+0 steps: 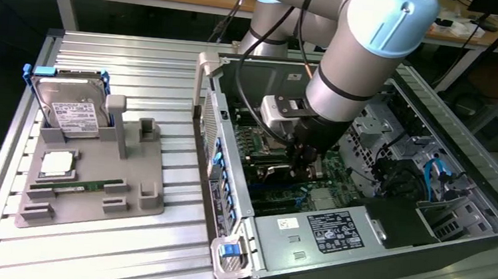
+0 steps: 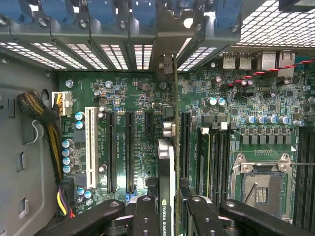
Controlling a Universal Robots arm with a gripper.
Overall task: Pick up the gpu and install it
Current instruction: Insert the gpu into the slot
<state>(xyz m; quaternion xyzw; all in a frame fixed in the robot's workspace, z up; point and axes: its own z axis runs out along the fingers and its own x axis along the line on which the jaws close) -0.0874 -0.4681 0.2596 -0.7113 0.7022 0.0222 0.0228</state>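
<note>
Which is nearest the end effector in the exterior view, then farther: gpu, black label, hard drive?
1. gpu, held, inside the case.
2. black label, also inside the case.
3. hard drive, exterior view's left, in the gray holder.

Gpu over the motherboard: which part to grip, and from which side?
Grip the gpu by its top long edge, fingers pressing the two broad faces, coming straight down toward the motherboard, as the gripper grips it now. The card is thin and stands on edge, and its lower edge faces the slots, so that edge should stay free.
</note>
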